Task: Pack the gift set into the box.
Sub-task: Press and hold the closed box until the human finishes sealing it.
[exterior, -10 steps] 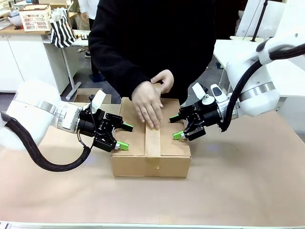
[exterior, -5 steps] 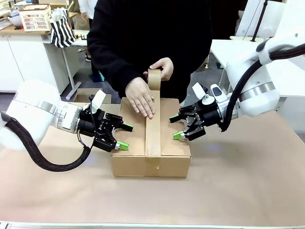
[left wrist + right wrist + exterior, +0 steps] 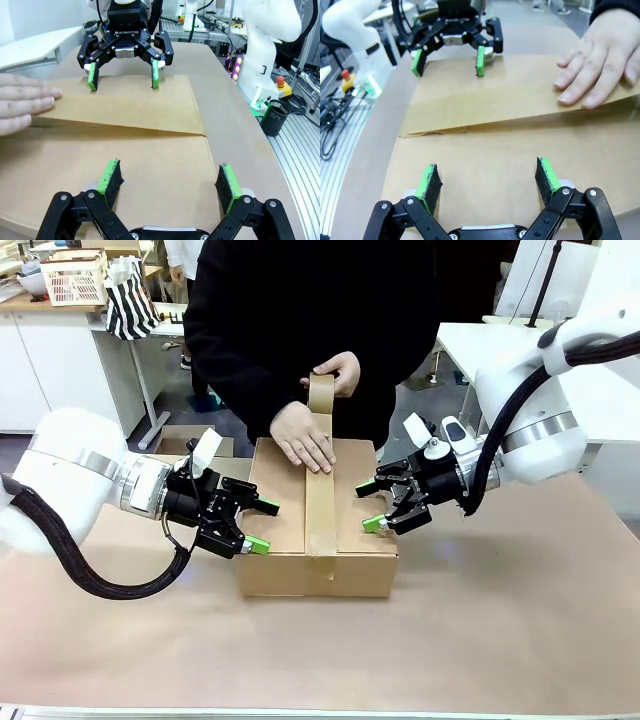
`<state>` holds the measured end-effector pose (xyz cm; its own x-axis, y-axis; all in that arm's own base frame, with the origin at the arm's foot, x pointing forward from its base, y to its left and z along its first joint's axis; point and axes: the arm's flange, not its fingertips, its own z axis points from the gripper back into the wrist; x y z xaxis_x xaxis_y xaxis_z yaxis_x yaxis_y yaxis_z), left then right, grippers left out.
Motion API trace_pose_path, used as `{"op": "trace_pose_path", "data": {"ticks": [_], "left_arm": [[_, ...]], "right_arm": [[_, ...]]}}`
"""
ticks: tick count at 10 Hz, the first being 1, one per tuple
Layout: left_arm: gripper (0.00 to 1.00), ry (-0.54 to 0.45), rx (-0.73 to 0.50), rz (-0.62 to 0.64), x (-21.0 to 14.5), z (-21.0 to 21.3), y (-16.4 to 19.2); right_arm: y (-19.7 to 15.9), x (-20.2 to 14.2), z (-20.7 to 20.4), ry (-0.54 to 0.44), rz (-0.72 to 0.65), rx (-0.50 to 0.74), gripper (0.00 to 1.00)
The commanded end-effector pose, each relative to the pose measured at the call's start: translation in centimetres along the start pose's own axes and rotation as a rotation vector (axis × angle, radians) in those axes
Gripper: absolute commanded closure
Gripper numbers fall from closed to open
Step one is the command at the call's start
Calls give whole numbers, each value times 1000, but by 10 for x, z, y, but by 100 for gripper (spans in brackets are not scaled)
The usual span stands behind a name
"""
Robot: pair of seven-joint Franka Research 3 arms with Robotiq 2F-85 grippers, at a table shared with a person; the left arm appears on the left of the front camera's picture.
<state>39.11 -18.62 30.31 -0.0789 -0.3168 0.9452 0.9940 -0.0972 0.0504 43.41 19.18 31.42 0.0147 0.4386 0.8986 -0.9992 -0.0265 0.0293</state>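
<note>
- The left gripper (image 3: 262, 526) hung at the box's left edge, jaws spread wide and clamping nothing, one green pad over the top of the lid and the other by the near left corner
- From its own wrist camera, the left gripper's (image 3: 169, 180) two green fingers stood far apart above the cardboard lid, nothing between them
- The right gripper (image 3: 367, 507) sat at the opposite edge, jaws just as wide, gripping nothing, its green tips just over the right flap
- In the right wrist camera, the right gripper (image 3: 489, 182) showed the same spread, plain cardboard under it
- Each wrist camera looked across the lid at the other arm's gripper facing it
- The box (image 3: 362, 553) lay in the middle of the table (image 3: 500, 630) between the two arms, flaps down, a strip of brown tape (image 3: 320, 502) running along the centre seam and over the near edge
- The person's hand (image 3: 303, 438) pressed flat on the tape at the far end of the lid, fingers spread
- The person's other hand (image 3: 338, 370) held the tape roll (image 3: 321, 392) raised just above the far edge of the box, the strip stretching from it down to the lid
- The person, in a black sleeve, stood right behind the box
- Brown paper covered the table around the box
</note>
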Motion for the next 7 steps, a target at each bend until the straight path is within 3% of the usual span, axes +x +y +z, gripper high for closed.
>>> {"op": "trace_pose_path", "data": {"ticks": [1,7], "left_arm": [[0,7,2,-13,-1,0,-2],[0,7,2,-13,-1,0,-2]], "right_arm": [[1,-2,-2,5,-1,0,0],[1,-2,-2,5,-1,0,0]]}}
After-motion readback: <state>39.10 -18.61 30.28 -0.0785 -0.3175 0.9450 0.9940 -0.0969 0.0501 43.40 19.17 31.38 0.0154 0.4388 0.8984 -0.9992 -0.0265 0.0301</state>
